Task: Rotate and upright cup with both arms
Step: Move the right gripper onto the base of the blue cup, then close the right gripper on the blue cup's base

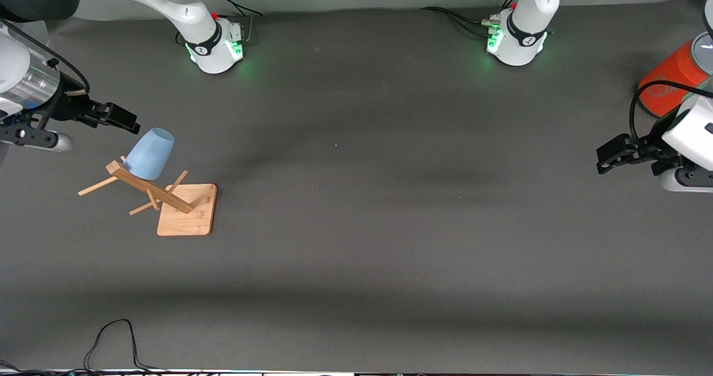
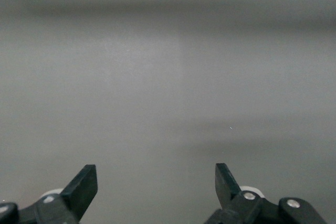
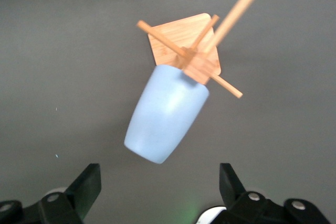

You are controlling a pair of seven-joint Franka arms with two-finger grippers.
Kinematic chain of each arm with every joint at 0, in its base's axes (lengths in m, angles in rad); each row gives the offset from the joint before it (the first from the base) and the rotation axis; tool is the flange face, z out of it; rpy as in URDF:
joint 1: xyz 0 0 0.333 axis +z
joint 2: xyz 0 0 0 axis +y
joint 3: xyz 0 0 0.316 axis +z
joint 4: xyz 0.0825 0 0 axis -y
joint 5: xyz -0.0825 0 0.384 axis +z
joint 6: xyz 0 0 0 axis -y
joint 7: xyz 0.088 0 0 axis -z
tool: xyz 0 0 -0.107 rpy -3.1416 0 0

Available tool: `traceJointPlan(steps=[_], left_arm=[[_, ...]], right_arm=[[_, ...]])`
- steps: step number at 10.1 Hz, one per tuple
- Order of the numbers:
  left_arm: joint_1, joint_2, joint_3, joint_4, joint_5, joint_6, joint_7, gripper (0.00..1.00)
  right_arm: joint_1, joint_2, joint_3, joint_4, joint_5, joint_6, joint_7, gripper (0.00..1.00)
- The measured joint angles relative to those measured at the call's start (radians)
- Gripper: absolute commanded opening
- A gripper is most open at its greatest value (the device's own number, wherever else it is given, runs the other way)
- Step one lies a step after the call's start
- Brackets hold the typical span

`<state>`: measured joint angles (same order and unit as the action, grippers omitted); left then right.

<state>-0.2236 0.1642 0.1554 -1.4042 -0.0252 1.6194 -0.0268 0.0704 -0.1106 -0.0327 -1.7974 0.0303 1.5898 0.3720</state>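
Note:
The light-blue cup (image 1: pixel 150 153) hangs upside down on a peg of the wooden rack (image 1: pixel 167 198), base pointing up, at the right arm's end of the table. In the right wrist view the cup (image 3: pixel 165 116) lies just ahead of the fingers. My right gripper (image 1: pixel 131 125) is open and empty, close beside the cup's base, not touching it. My left gripper (image 1: pixel 604 159) is open and empty, in the air at the left arm's end of the table. Its wrist view shows only bare table between the fingers (image 2: pixel 84 184).
A large orange can (image 1: pixel 671 83) with a grey lid stands by the left arm. The rack's square wooden base (image 1: pixel 188 211) rests on the dark table mat (image 1: pixel 356 198). A black cable (image 1: pixel 114 342) lies along the table's edge nearest the front camera.

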Motion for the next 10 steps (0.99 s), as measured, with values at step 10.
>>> traceJointPlan(steps=[10], left_arm=[[-0.003, 0.009, -0.003, 0.0, 0.0, 0.059, 0.0, 1.0]], right_arm=[[-0.001, 0.098, -0.022, -0.1, 0.057, 0.193, 0.285, 1.0]])
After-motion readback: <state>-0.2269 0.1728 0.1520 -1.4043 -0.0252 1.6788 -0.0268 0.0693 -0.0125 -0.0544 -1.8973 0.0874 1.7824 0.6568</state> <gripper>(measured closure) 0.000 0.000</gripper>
